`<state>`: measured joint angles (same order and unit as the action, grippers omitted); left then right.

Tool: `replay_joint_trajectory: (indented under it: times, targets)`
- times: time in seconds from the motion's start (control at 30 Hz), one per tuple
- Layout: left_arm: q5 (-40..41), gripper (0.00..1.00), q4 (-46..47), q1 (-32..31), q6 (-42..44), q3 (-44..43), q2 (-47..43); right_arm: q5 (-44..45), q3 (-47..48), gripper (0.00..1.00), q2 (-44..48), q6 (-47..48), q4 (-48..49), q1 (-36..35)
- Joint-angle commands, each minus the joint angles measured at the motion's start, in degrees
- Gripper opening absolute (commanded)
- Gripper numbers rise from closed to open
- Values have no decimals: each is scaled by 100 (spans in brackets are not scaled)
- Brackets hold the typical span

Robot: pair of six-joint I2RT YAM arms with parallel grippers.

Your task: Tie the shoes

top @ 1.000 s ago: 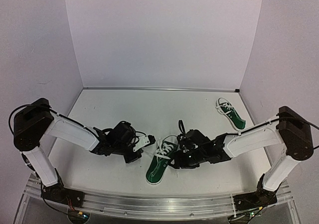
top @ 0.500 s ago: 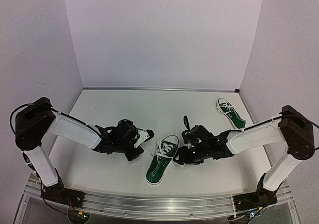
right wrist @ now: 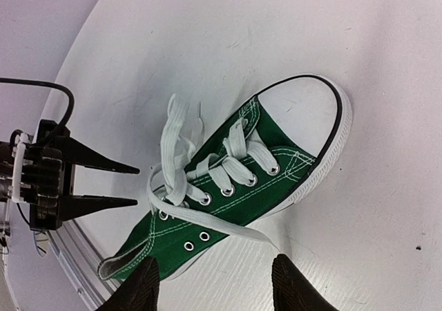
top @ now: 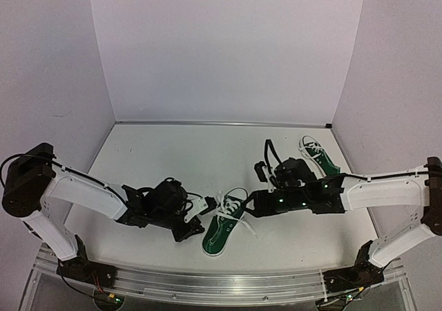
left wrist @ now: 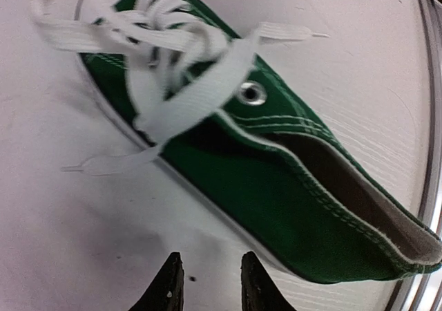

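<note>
Progress, as I read it: early. The near shoe (top: 222,229) has its laces (right wrist: 176,159) threaded through the eyelets, but the free ends are loose. One strand trails across the side of the shoe onto the tabletop (top: 173,152) and the other is heaped over the tongue. I see no finished bow and can't confirm a first knot either. The far shoe (top: 319,157) sits near the back right corner, well apart from the near one. Its laces are too small to judge, so I count it as not done. Both shoes are left, I'd say.

Location: the near shoe lies between the two arms, close to the near edge of the tabletop.

Orientation: the toe cap points away from the arm bases and leans a bit right, with the heel opening toward the near rail. The long axis runs near-to-far on a slight diagonal. The canvas looks flattened or rolled partly onto its side, and I can't tell which. The far shoe lies on a diagonal too, lace end toward the back left.

Left end effector (left wrist: 210,273): fingers parted with nothing between them, low over the tabletop just beside the shoe's heel side and not touching it.

Right end effector (right wrist: 215,276): fingers spread wide and empty, hovering above the shoe on the opposite side, clear of the laces.

Neither has a lace in hand, so the next grasp on the strand ends is pending.
</note>
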<state>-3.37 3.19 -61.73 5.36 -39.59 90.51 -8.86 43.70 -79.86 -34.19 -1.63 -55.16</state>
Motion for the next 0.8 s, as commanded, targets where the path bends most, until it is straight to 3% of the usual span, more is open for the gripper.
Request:
replay_joint_trajectory:
  times: [0.0, 0.13, 0.3, 0.53, 0.77]
  targets:
    - [-622, 28, 478, -150, -159, 73, 299, -439, 148, 48, -225, 507, -86, 8]
    - [-801, 27, 746, -204, -198, 33, 490, -508, 234, 46, -625, 953, -70, 9]
    - [-924, 27, 968, -264, -249, -38, 656, -42, 313, 51, -940, 1202, -384, 72]
    - [-908, 28, 1040, -269, -217, -81, 693, 74, 411, 52, -1484, 1294, -575, 232]
    - [-563, 29, 1019, -267, -214, 47, 401, -73, 534, 44, -2005, 1409, -531, 244]
